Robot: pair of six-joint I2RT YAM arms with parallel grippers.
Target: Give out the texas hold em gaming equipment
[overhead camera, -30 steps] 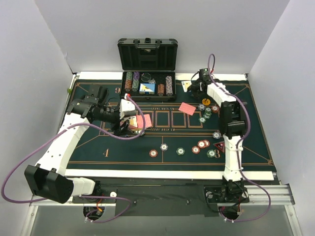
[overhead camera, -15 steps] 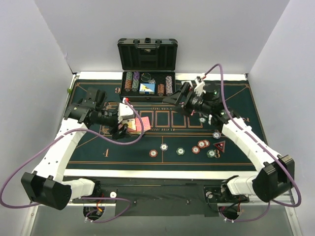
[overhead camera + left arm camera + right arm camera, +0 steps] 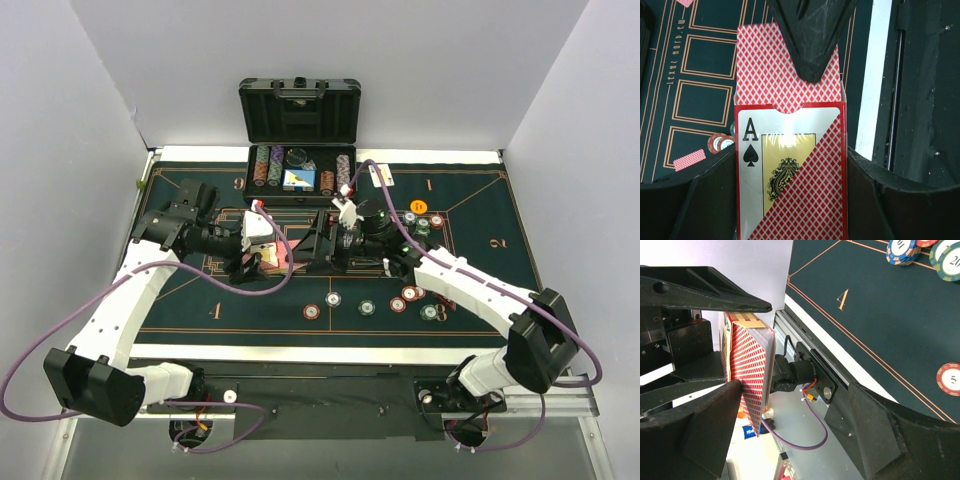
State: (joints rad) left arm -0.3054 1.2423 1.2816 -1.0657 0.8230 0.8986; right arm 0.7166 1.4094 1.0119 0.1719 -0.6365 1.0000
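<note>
Playing cards (image 3: pixel 790 165), a red-backed deck in its ace-of-spades box, are clamped between the fingers of the left gripper (image 3: pixel 790 200) and held clear of the felt (image 3: pixel 705 60). The backs stick out of the box's open end, past the fingertips. One finger (image 3: pixel 810 40) of the right gripper (image 3: pixel 795 390) crosses over those exposed backs; whether it touches them I cannot tell. The right gripper's jaws are spread wide, with the deck edge-on in the gap, close to one finger and well apart from the other. Down beside the left gripper's fingers, a loose card (image 3: pixel 689 160) lies face down with two striped chips (image 3: pixel 720 142) next to it. Under the right arm lies a scatter of chips (image 3: pixel 367 307). Beyond both hands are an orange disc (image 3: pixel 419 206), then the open black case (image 3: pixel 300 115).
</note>
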